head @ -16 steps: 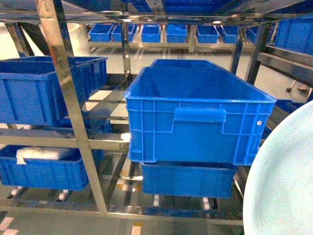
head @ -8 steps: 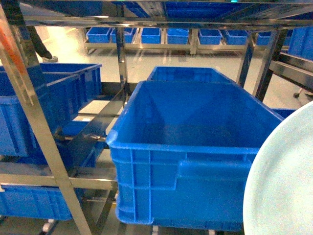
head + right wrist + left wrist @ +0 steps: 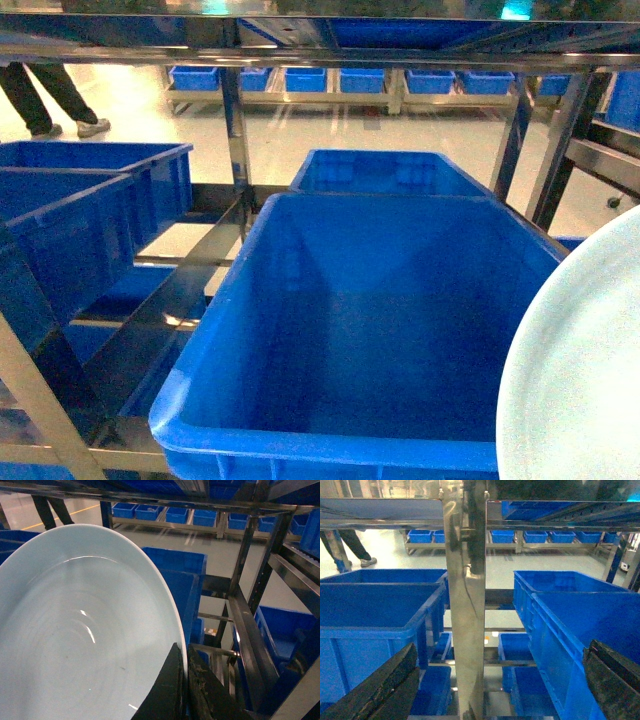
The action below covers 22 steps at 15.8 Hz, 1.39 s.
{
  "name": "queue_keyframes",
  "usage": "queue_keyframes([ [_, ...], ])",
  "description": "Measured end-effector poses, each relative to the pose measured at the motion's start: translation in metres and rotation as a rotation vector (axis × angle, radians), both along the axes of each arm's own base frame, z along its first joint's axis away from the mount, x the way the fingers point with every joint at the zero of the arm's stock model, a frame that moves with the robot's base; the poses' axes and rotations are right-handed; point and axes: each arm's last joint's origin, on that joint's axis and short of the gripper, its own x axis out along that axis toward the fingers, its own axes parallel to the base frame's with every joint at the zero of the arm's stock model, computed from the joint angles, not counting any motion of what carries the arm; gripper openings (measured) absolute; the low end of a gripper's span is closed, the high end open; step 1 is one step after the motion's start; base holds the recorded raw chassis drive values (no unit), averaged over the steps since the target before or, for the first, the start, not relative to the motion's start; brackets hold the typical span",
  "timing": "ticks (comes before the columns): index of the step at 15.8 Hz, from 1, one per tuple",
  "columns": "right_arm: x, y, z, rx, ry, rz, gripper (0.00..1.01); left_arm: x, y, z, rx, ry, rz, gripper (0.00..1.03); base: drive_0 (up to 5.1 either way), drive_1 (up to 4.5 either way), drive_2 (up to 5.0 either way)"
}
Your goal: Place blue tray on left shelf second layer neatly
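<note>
I've got a white, oval tray-like thing clamped by its rim in the right gripper (image 3: 184,680), jaws pinched together on the edge; in head view it fills the lower-right corner (image 3: 580,370), tilted, just beside a big blue crate (image 3: 350,320) sitting on the steel rack (image 3: 235,120); second crate (image 3: 385,170) behind it; more crates at left (image 3: 80,220). Left gripper (image 3: 490,690) has jaws wide apart, nothing between them, facing a rack post (image 3: 465,605). Someone's legs (image 3: 50,95) far left on the floor.
</note>
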Motion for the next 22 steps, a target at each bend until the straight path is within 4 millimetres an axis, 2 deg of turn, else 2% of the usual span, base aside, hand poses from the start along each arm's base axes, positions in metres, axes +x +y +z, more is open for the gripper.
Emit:
queue_keyframes([
  [22,0.0000,0.0000,0.0000,0.000,0.000,0.000,0.02,0.0000,0.0000,0.0001,0.000,-0.001,0.000,0.98,0.0,0.00,0.0],
])
